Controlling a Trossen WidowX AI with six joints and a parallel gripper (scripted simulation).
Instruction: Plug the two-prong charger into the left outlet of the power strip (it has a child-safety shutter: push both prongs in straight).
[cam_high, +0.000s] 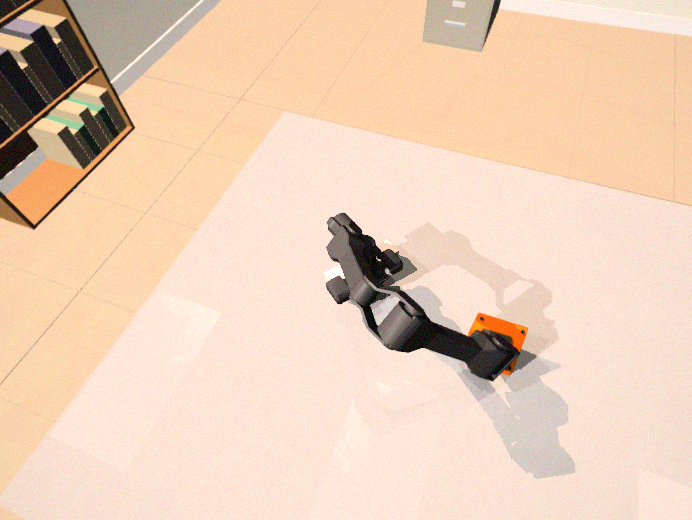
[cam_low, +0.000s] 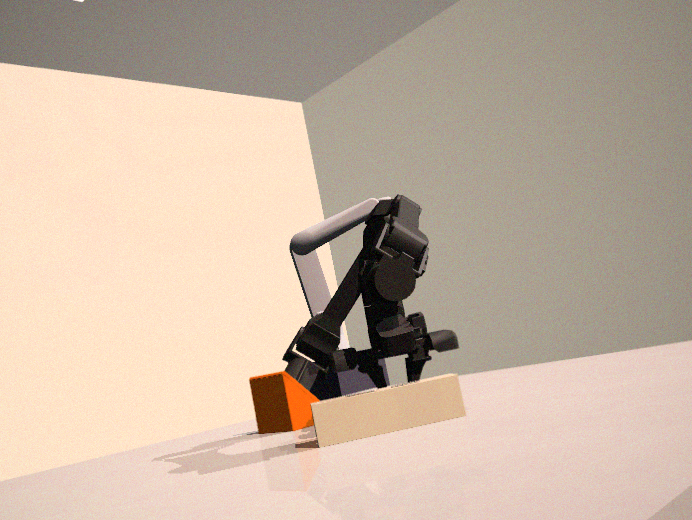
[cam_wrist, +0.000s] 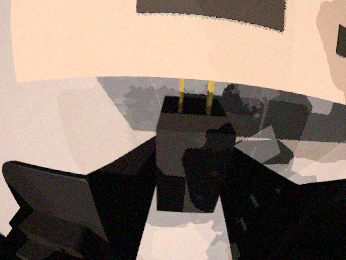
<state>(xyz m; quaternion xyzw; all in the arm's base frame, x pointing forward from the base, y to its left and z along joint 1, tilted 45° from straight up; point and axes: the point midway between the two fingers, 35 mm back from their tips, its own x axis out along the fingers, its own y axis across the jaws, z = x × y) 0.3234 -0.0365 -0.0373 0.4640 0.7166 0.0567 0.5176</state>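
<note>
The power strip (cam_low: 391, 412) (cam_wrist: 75, 45) is a long cream block. In the top view only bits of it show around the gripper. A dark rectangle (cam_wrist: 212, 14) lies on its face in the wrist view. My gripper (cam_low: 398, 382) (cam_wrist: 188, 145) points down at the strip and is shut on the charger (cam_wrist: 175, 145), a dark block. Two gold prongs (cam_wrist: 181, 95) (cam_wrist: 210, 95) stand out from its far end and meet the strip's edge in the wrist view. Their tips are not clear; I cannot tell whether they touch the strip. The charger is hidden in the top and exterior views.
The arm's orange base (cam_high: 506, 324) (cam_low: 271, 403) stands on the pale surface (cam_high: 223, 419), behind and left of the strip in the exterior view. A bookshelf (cam_high: 61, 192) and a filing cabinet (cam_high: 455, 34) stand far off. Another dark patch (cam_wrist: 342, 41) shows at the wrist view's right edge.
</note>
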